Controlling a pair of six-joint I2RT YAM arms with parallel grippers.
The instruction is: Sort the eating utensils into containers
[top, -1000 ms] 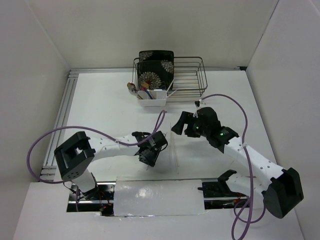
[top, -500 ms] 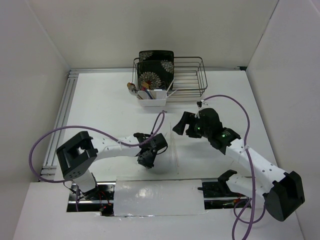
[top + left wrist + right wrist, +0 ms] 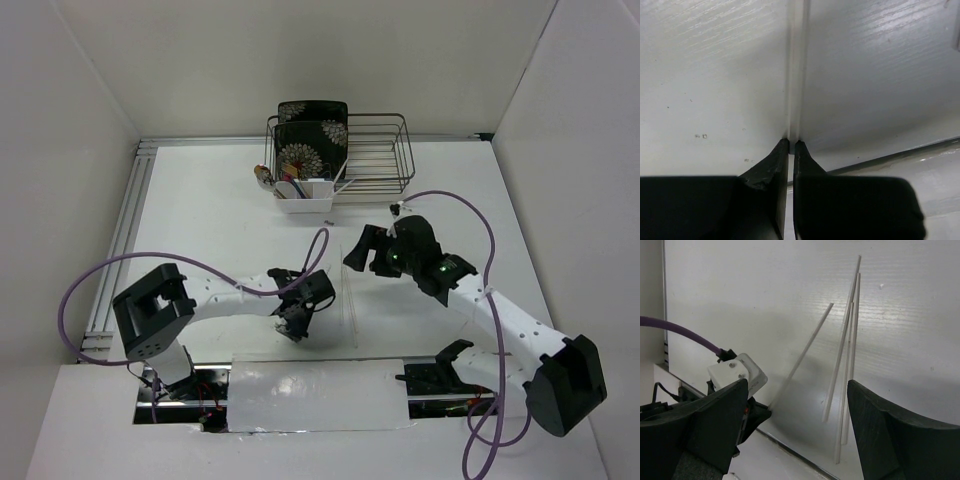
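Jaws of left gripper (image 3: 791,143) pinch one chopstick (image 3: 796,75) — right gripper (image 3: 797,385) jaws wide, empty; three chopsticks (image 3: 848,350) on table (image 3: 715,290).

Bright, even light comes from above. The white counter (image 3: 220,220) shines a little, and soft gray shadows lie on it. In the left wrist view the black fingers (image 3: 760,200) and the chopstick (image 3: 796,75) are too close and look fuzzy. The right wrist view is sharp, with one big soft shadow.
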